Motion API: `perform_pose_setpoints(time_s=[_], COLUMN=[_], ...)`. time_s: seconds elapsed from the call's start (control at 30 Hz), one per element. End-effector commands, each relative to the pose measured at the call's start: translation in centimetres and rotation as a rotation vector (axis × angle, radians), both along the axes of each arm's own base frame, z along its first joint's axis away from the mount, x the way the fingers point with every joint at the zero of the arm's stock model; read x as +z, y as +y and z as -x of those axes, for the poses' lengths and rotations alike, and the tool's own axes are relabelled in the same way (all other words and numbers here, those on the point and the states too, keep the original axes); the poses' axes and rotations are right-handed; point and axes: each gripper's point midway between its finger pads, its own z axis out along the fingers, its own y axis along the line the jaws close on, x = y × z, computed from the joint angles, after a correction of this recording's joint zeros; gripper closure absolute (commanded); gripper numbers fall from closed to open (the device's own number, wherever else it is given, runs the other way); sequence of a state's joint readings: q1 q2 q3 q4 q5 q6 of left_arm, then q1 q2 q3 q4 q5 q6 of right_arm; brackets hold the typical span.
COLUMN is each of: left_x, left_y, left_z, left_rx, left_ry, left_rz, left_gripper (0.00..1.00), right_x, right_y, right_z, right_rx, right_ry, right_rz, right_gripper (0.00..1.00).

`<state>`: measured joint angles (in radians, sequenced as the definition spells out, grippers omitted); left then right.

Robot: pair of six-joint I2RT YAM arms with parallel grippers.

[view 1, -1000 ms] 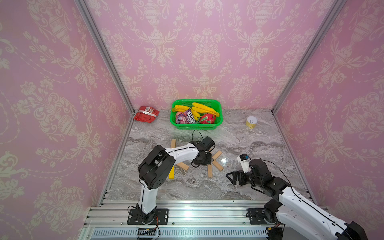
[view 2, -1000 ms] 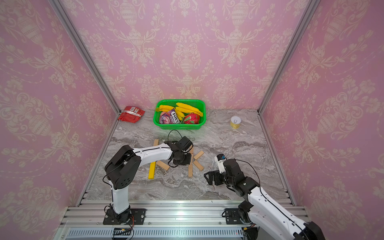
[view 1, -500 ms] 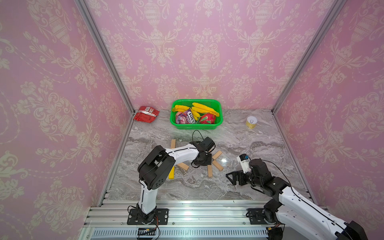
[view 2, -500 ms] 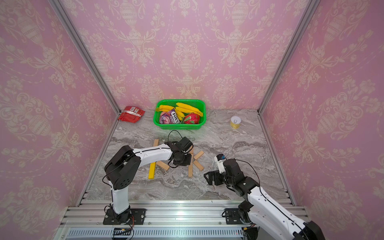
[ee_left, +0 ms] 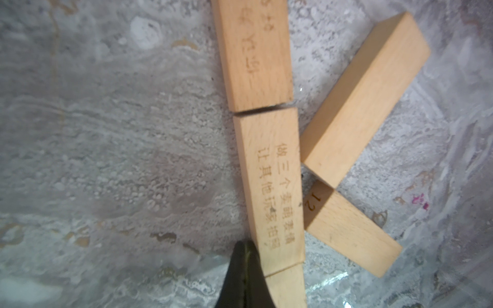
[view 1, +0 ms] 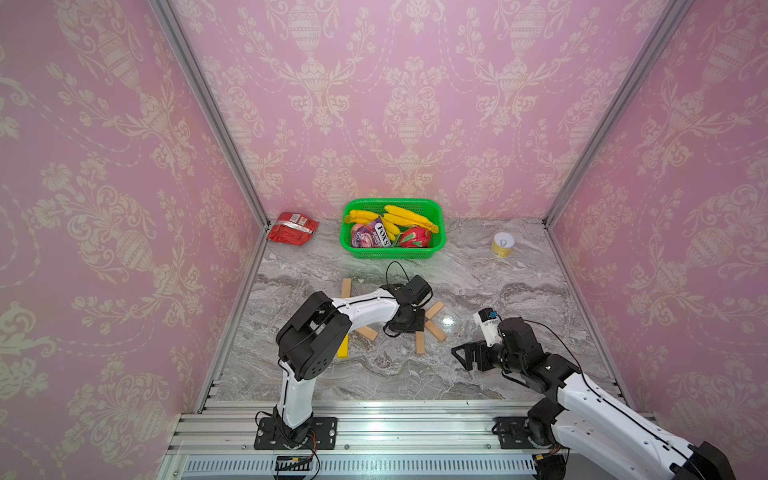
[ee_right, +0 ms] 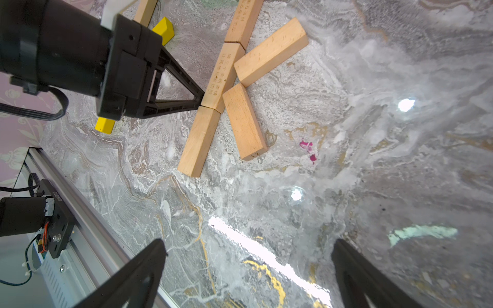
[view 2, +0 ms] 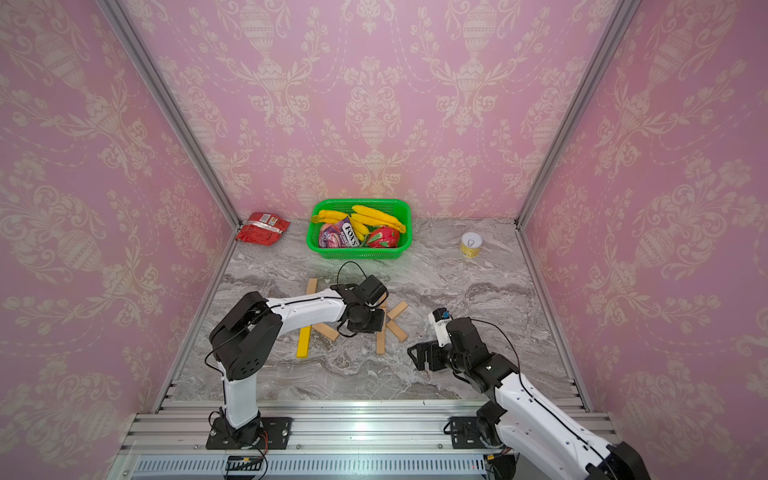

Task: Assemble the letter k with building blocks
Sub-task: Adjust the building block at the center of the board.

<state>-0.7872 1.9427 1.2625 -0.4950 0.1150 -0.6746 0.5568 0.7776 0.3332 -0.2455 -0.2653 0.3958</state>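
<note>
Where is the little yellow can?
In both top views the yellow can stands upright on the marble table, right of the green basket, near the back wall.

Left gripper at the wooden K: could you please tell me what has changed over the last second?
Nothing visibly changed. The left gripper stays shut with its tip at the stem of the wooden K, and the open right gripper still hovers clear of the blocks.

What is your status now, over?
Left gripper shut, tip beside stem of wooden K. Right gripper open, empty, hovering aside. Nothing in the way.
</note>
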Motion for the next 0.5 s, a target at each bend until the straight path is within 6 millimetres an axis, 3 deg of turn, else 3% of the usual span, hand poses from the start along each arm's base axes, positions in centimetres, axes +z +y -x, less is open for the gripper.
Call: perform_pose_setpoints(time_s=[0.0,0.2,0.3,0.4,0.47], left_x=[-0.3,0.9,2.6,5.4,7.7], left_y=[2.1,2.6,2.5,1.7,1.4], left_z=[0.8,0.1,-0.7,-1.3,-1.4], left_rx=[0.017,0.006,-0.020,-0.081,-0.140], left_ry=[0.010,-0.035,-0.093,-0.171,-0.238], left_rz=[-0.110,-0.141,-0.139,-0.081,-0.043], left_gripper=[1.00,1.00,0.98,0.60,0.22], right_x=[0.1,0.1,0.2,0.2,0.3], right_y=[0.2,0.2,0.3,0.2,0.2], right_z=[-0.1,-0.1,-0.1,-0.1,-0.1], right_rx=[0.021,0.022,0.022,0.020,0.022], right_ry=[-0.010,-0.012,-0.015,-0.016,-0.019], right_rz=[0.000,0.000,-0.003,-0.003,-0.005], right_gripper=[0.00,0.00,0.00,0.00,0.00])
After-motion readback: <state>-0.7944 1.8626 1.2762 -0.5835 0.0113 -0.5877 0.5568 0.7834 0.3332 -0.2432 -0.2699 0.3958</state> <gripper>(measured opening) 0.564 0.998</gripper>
